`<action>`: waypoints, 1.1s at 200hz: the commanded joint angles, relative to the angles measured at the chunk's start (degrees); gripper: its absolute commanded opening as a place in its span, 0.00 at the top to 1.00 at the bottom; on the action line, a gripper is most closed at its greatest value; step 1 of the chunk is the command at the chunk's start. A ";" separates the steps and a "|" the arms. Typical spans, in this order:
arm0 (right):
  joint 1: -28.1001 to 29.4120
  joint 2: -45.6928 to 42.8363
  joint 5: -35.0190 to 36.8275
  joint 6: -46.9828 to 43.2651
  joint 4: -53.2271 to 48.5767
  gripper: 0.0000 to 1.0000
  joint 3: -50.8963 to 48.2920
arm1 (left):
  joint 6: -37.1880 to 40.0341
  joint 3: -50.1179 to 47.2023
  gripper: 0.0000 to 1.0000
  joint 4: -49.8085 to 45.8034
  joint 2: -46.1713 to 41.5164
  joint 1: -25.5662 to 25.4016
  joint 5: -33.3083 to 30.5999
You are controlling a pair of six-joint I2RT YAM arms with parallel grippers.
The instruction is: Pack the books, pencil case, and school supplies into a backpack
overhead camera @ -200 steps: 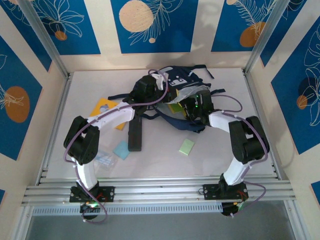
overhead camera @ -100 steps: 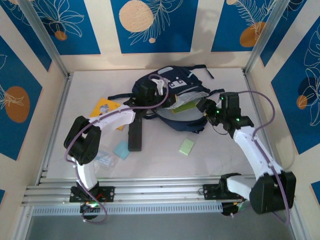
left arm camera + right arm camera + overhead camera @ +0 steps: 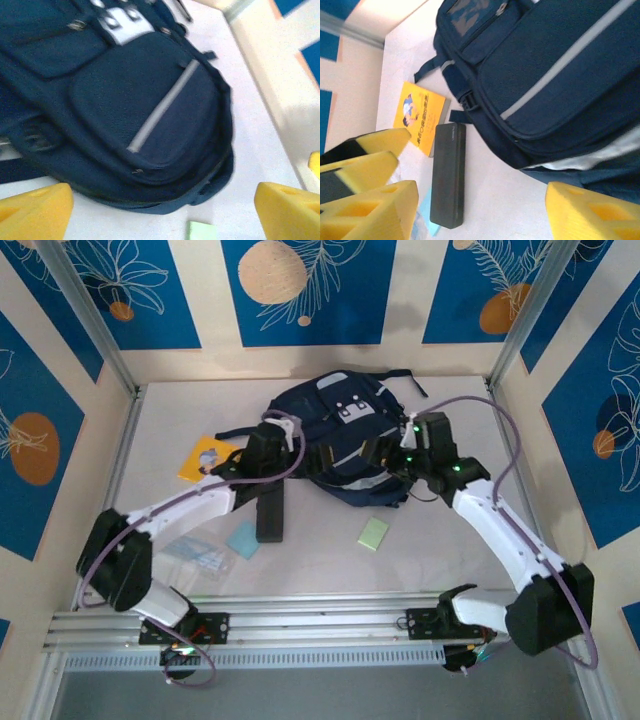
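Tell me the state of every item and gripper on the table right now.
Backpack: lying flat, unheld.
Orange book: flat on table, unpacked.
Pencil case: closed, on table.
Blue pad: on table.
Green pad: on table.
Clear plastic: on table.
Left gripper: open, empty.
Right gripper: open, empty.

This is a robot test cell in a lab, not a lived-in room. A left arm (image 3: 190, 502) and a right arm (image 3: 500, 530), both white, stand bolted to bare aluminium rails (image 3: 320, 625) at the near edge of a plain white tabletop (image 3: 320, 560). Slanted aluminium posts (image 3: 85, 312) frame the space. Flat wall panels (image 3: 300, 290) printed with blue blocks, white leaf outlines and orange discs close it in on 3 sides. Purple cables (image 3: 515, 440) loop loose along the arms.
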 commanded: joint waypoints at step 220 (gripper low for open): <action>19.56 70.28 2.92 -0.84 1.63 0.54 56.06 | -3.10 -17.34 0.11 -1.08 3.52 29.85 -8.38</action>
